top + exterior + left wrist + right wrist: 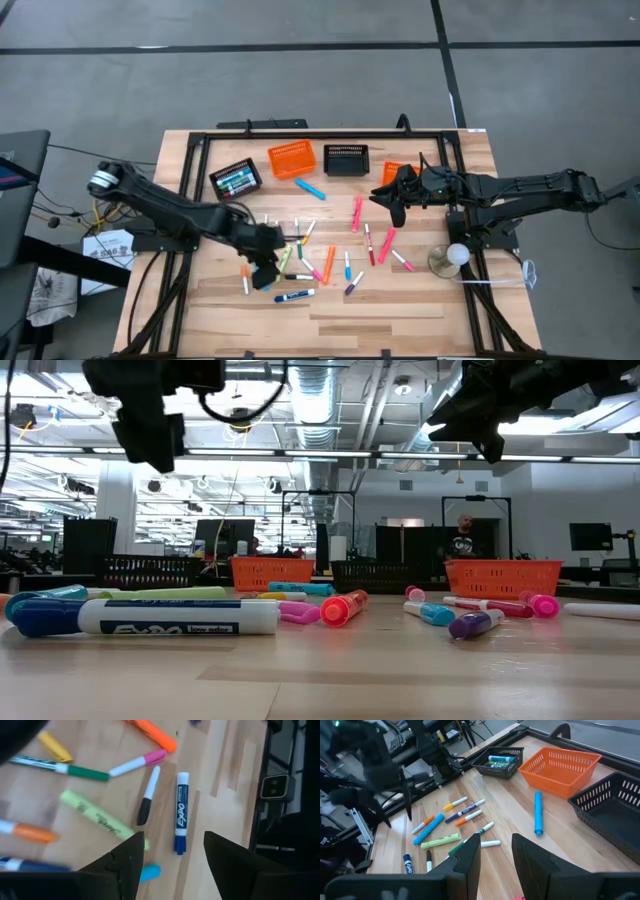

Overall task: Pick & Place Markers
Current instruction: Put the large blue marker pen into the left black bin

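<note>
Wooden worktop (400, 300) strewn with markers (370, 245): left claw (170, 857), spread, hovers over the blue marker (181, 812), needing descent and closing.

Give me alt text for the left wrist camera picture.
The left hand, its two dark fingers open and empty, hovers over a blue Expo marker on the wooden table. A black-capped marker, yellow-green highlighter, and pink, green and orange markers lie around.
</note>
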Tool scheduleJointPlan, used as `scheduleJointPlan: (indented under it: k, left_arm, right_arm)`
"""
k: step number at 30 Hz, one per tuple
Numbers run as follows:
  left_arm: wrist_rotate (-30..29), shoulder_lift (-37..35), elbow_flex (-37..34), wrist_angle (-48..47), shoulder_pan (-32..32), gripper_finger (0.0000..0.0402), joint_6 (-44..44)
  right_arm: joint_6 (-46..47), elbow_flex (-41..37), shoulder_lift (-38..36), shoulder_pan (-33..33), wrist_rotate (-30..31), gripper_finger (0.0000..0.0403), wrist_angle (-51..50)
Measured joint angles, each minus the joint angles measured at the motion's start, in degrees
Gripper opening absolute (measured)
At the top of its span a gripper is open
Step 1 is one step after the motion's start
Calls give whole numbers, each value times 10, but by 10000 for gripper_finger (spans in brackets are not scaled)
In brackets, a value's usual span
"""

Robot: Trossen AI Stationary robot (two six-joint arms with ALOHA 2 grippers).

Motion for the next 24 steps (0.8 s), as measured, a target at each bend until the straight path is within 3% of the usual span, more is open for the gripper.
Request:
scheduleJointPlan:
  k: [11,24]
  left_arm:
    - [-24,147,83,0,-32,205,-50]
    - [-55,216,133,4,-64,205,-84]
  right_arm:
    - [0,0,0,0,0,102,-2]
    - [1,0,0,0,0,102,-22]
